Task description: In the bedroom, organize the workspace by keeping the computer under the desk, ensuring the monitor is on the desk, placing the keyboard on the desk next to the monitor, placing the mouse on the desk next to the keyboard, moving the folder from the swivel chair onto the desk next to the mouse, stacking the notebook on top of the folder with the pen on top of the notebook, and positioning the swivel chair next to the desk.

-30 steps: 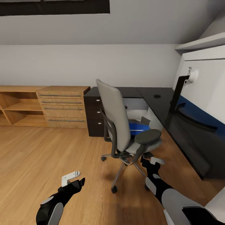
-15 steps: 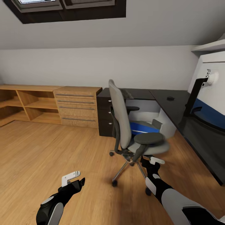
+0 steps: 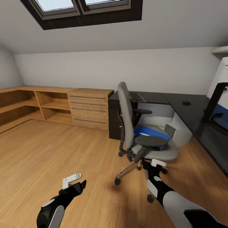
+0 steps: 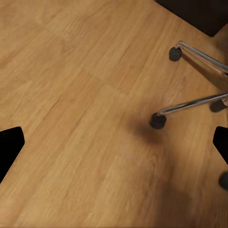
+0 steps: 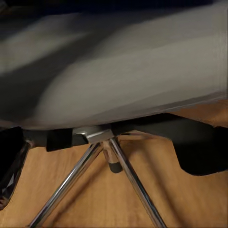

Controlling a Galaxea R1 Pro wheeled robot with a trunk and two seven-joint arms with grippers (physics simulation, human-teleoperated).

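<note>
The swivel chair [image 3: 128, 117] stands side-on on the wood floor beside the desk [image 3: 196, 117]. The blue folder [image 3: 151, 132] lies on its seat. On the desk's far wing lies the keyboard [image 3: 137, 96], with the mouse [image 3: 186, 103] further right and the monitor [image 3: 218, 106] cut by the picture's edge. A grey box, apparently the computer [image 3: 170, 129], sits under the desk. My right gripper [image 3: 157, 165] is open, low by the chair's base, under the seat [image 5: 118, 71]. My left gripper [image 3: 76, 181] hangs open over bare floor, left of the chair's casters [image 4: 157, 121].
A light wooden cabinet with drawers [image 3: 90, 107] and open shelves [image 3: 34, 104] runs along the back wall. The black drawer unit [image 3: 113, 120] stands behind the chair. Skylights [image 3: 82, 8] sit in the sloped ceiling. Open floor lies to the left.
The camera has swung left, bringing the skylights in and pushing the monitor to the edge. The chair now shows more side-on. Both grippers keep their places in the picture.
</note>
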